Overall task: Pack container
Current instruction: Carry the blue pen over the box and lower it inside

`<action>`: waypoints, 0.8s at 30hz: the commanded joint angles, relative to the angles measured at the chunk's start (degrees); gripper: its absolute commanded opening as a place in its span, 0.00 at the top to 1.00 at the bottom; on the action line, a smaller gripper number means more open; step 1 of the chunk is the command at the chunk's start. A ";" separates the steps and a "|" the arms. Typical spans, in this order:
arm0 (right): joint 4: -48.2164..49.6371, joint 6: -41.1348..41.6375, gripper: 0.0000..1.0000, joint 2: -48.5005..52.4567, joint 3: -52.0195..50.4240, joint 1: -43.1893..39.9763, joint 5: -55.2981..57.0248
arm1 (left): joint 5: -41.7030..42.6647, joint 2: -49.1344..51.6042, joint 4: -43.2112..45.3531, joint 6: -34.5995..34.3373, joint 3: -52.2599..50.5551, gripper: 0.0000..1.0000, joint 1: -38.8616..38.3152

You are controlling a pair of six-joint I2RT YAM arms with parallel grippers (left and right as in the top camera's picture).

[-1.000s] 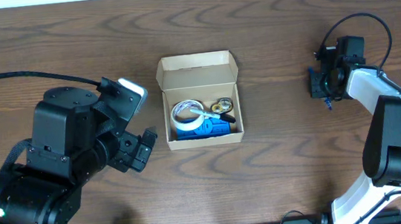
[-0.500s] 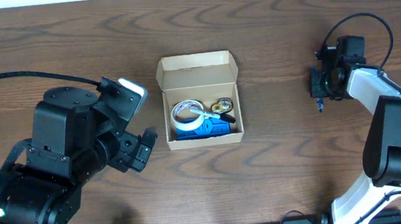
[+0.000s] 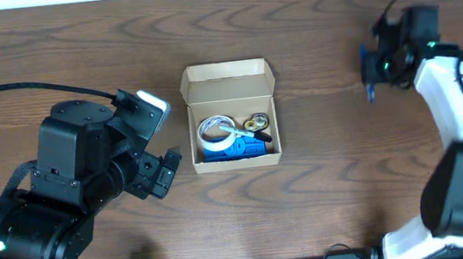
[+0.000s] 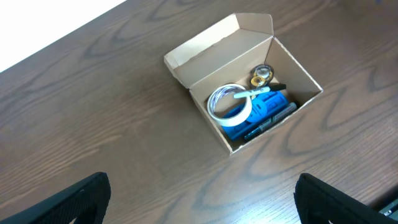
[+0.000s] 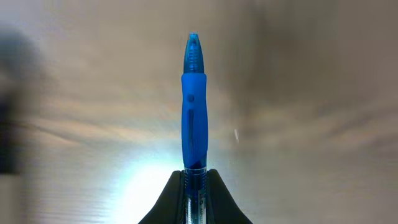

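The container is a small tan cardboard box with its flap lid open, at the table's middle; it also shows in the left wrist view. Inside lie a roll of white tape, a blue object, a pen and a small gold piece. My right gripper is at the far right, lifted above the table, shut on a blue pen that points away from the jaws. My left gripper is open and empty, left of the box.
The wooden table runs under everything. The left arm's bulky black body fills the lower left. The right arm's white links run down the right edge. A pale strip lies beyond the table's far edge.
My right gripper has lifted and moved towards the table's far side with the blue pen in it. The left arm and the box have not moved.
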 commanded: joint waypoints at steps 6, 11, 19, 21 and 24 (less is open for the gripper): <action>-0.55 -11.56 0.99 -11.10 6.29 11.30 -14.58 | -0.39 -0.02 0.02 -0.59 0.76 0.05 0.17; -2.03 -19.91 0.99 -11.32 6.25 20.59 -15.28 | -0.39 -0.02 0.02 -0.59 0.76 0.05 0.17; -7.65 -33.59 0.99 -5.55 6.25 32.11 -15.28 | -0.39 -0.02 0.00 -0.59 0.76 0.05 0.17; -7.87 -34.27 0.99 -3.17 6.29 33.81 -15.21 | -0.39 -0.02 0.02 -0.59 0.76 0.05 0.17; -8.92 -34.62 0.99 0.57 6.99 35.23 -14.82 | -0.39 -0.02 0.02 -0.59 0.76 0.05 0.17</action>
